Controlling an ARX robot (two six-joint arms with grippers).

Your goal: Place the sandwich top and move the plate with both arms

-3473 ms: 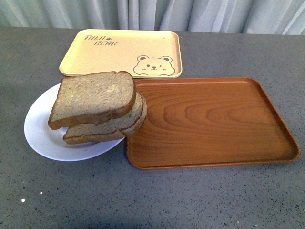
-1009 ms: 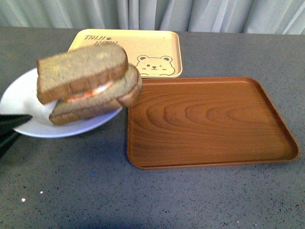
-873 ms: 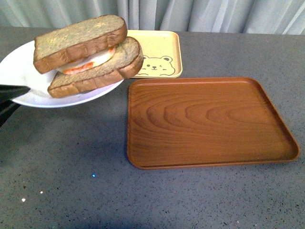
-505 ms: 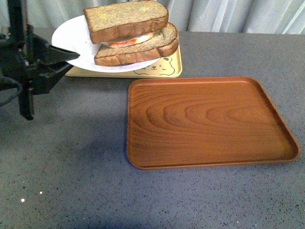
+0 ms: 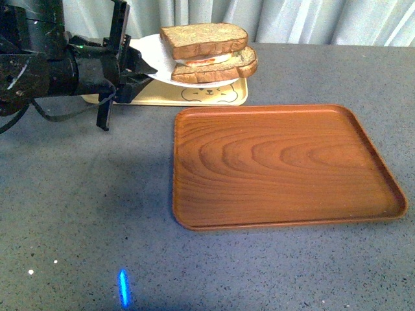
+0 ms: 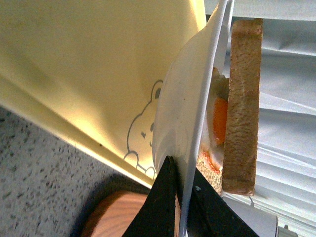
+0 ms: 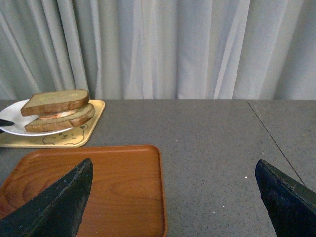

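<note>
- Front view: the black left gripper (image 5: 139,68) pinches the left rim of the round white plate (image 5: 154,52), holding it above the pale yellow bear-print tray (image 5: 194,96). The brown wholegrain sandwich top (image 5: 204,39) lies on the lower bread slice (image 5: 224,69) on that plate. The brown wood-grain tray (image 5: 285,165) sits just beside them on the grey table (image 5: 84,214).
- Left wrist view: the two black fingers press on the plate's rim, one on each face.
- Right wrist view: the right gripper (image 7: 173,197) is spread wide and holds nothing, near the wood-grain tray.

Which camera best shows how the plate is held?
Left wrist view: the left gripper pinches the plate rim up close. Front view shows it from afar; right wrist view, the plate far off.
</note>
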